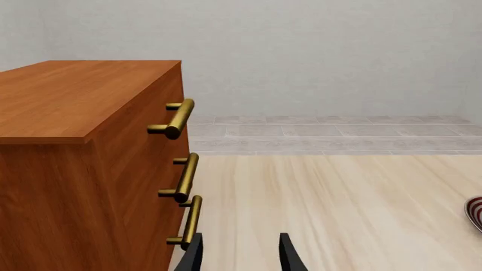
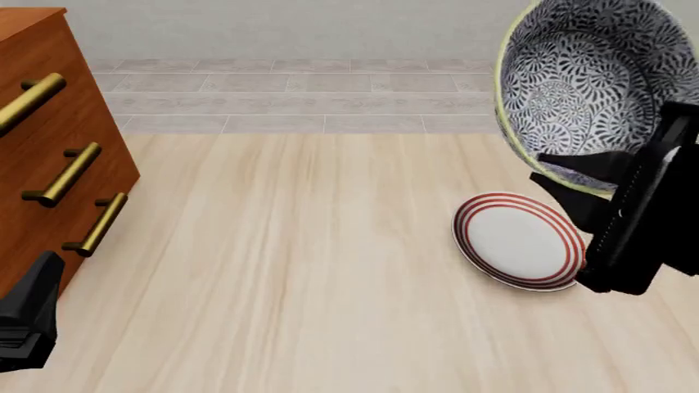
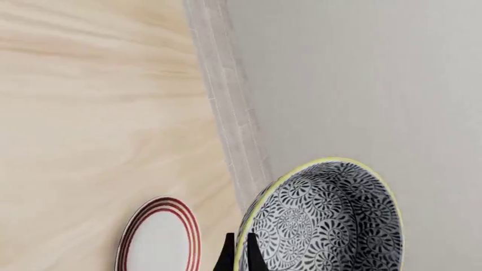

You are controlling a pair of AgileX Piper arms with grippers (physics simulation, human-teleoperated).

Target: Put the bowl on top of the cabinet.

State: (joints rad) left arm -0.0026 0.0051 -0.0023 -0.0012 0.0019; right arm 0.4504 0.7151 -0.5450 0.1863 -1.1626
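Left wrist view. The cabinet (image 1: 83, 169) fills one side of the frame, its flat reddish-brown top bare and its front carrying three brass bar handles (image 1: 180, 118). The left gripper (image 1: 239, 254) shows as two dark fingertips standing apart with nothing between them, low over the pale wooden table (image 1: 339, 209) and just beside the cabinet's front lower corner. A sliver of the red-ringed plate (image 1: 474, 212) appears at the frame's edge.

Front view. The cabinet (image 2: 55, 139) stands at the left edge of the table (image 2: 295, 270). The left gripper (image 2: 28, 319) sits at lower left, close to the cabinet's base. At upper right the bowl (image 2: 590, 82) is held clear of the table, tipped so that its black-and-white floral interior faces the camera; its pale yellowish rim is visible along the lower left arc. The right gripper (image 2: 611, 176) meets the bowl at its lower rim, the dark arm trailing down toward the right edge. The plate (image 2: 516, 239) lies flat on the table directly below the bowl and beside the arm. Bowl and cabinet are well apart, on opposite sides of the scene.

Right wrist view. The right gripper (image 3: 239, 254) has its two fingers closed onto the rim of the bowl (image 3: 324, 220), one finger on each face of the wall. The plate (image 3: 158, 240) lies on the table (image 3: 90, 113) beyond.
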